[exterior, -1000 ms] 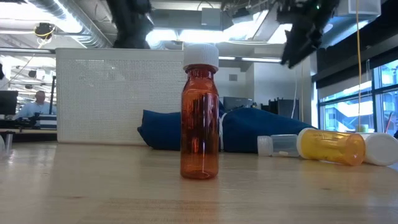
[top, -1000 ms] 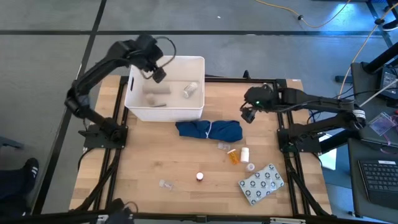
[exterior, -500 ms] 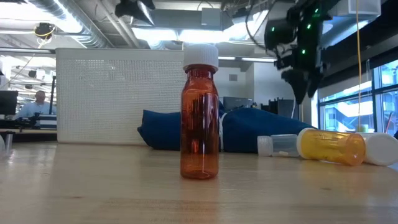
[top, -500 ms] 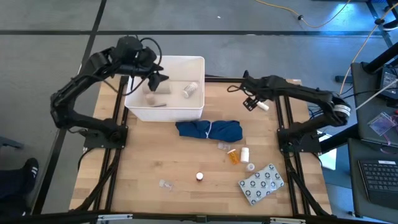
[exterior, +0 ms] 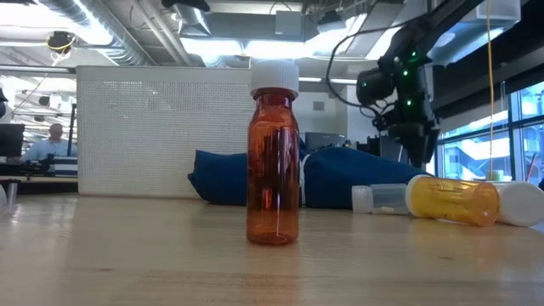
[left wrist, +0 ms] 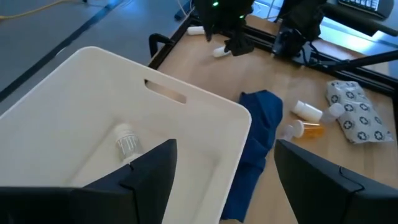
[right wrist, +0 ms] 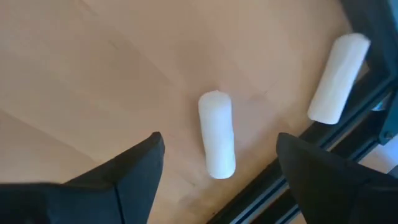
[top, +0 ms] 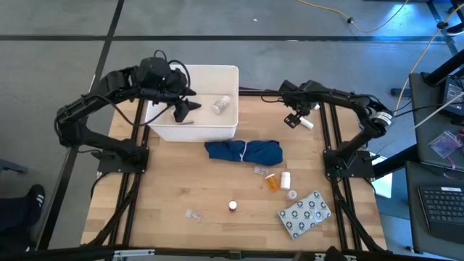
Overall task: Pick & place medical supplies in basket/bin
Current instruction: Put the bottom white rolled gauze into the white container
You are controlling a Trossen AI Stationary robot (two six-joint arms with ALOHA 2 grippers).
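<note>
Right wrist view shows the right gripper (right wrist: 217, 171) with fingers wide apart above a white gauze roll (right wrist: 216, 134), which lies on the table (right wrist: 93, 68) between them, untouched; a second roll (right wrist: 334, 78) lies near the frame rail. The left gripper (left wrist: 214, 171), fingers also spread and holding nothing, hovers over the white bin (left wrist: 199, 124), where a vial (left wrist: 126, 142) lies.

My wooden table (top: 181, 188) carries the white bin (top: 217, 129) under my left gripper (top: 181, 110), two gauze rolls (right wrist: 217, 143) beneath my right gripper (top: 292, 120), then farther off the blue cloth (top: 243, 151), orange bottles (top: 270, 181), a grey dotted pack (top: 305, 214) and a small clear vial (top: 192, 214).
</note>
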